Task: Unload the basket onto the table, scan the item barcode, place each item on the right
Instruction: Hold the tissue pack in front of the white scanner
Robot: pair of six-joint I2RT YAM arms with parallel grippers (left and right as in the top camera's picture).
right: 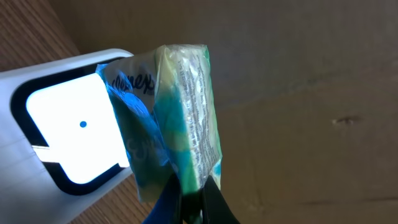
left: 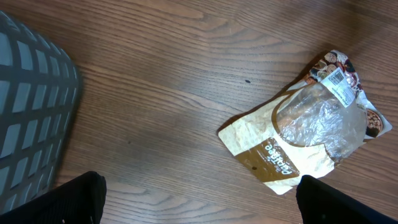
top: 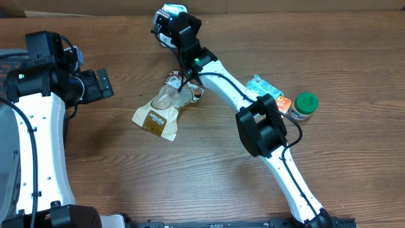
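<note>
Though partly cut off, R pincer (right: 196,200) clamps prob. tissue pack (right: 186,106), half-hiding scanner (right: 62,146); L pincer (left: 202,198) spread wide.

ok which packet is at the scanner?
The blue-green tissue pack, pinched in the right gripper at the lit scanner. The brown bag and teal packet lie on the table.

In the right wrist view the scanner (right: 68,124) runs off at 9 o'clock and the tissue pack (right: 180,112) hides its right side; the pack's fine print is blurred. The right gripper (right: 194,202) shows only the tips of its jaws, cut off at 6 o'clock. Overhead, the right arm (top: 221,79) covers the upper end of the snack bag (top: 161,111), and its elbow hides part of the blue-green packet (top: 261,83). In the left wrist view the grey basket (left: 31,112) is cut off at 9 o'clock.
</note>
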